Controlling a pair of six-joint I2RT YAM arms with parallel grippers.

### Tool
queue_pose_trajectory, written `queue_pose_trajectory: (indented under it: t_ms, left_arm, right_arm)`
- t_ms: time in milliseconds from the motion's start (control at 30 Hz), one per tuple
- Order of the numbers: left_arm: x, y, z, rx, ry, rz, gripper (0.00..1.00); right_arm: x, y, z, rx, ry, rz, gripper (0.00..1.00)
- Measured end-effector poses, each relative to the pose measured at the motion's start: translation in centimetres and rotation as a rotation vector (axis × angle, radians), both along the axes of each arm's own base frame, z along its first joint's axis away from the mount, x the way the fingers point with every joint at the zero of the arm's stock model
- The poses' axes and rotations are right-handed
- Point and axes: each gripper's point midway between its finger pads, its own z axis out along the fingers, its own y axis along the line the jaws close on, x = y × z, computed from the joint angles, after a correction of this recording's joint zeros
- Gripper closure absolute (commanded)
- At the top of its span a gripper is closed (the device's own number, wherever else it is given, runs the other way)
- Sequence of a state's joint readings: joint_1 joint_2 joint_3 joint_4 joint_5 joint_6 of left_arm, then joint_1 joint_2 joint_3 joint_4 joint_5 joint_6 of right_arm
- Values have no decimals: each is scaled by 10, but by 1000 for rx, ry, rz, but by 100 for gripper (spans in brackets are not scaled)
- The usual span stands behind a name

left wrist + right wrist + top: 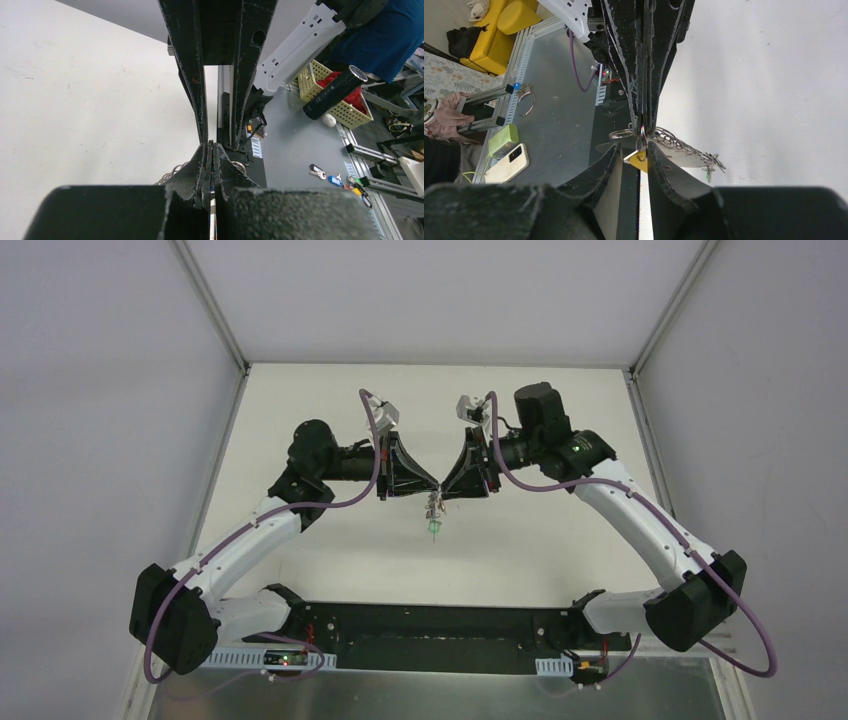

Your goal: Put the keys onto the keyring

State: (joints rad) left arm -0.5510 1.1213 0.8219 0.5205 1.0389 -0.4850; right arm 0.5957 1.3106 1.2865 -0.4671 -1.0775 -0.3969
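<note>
- Overhead view: both arms reach in and meet tip to tip in the middle of the frame, above the white tabletop (330, 390). The left claw (432, 487) comes in from the left and the right claw (443, 487) from the right.
- The keyring (436, 502) hangs right under where the tips meet, off the tabletop. A green key (434, 533) dangles at the very bottom of the bunch.
- Left claw (210, 150) is clenched all the way, fingers pressed flat together. On its own camera there's a thin sliver of metal pinched between them at bottom center, so it looks like it's got the keyring by the edge.
- Right claw (636, 150) isn't fully closed. It's open around the yellow key (640, 162), whose head is between the fingertips just below center.
- Same camera: the keyring (679, 150) stretches off to the right of the tips, with the green key (708, 173) at its far end. A small ring (621, 134) pokes out on the left.
- Can't really tell if the yellow key is hooked onto the ring, it's too cramped in there.
</note>
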Motion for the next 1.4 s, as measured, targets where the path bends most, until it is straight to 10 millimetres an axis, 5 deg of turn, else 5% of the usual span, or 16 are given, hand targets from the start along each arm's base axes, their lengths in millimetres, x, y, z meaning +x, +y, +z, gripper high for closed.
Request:
queue_pose_trajectory:
  t_ms: [367,1200,1400]
  left_arm:
    - [1,0,-1,2,6,1,100]
    - [1,0,-2,4,9,2,100]
    - [1,0,-2,4,9,2,100]
  right_arm:
    - [2,7,-5,-7,21,3,85]
    - [3,7,-6,-13,15,-2,84]
    - [3,7,-7,-14,13,-4,96]
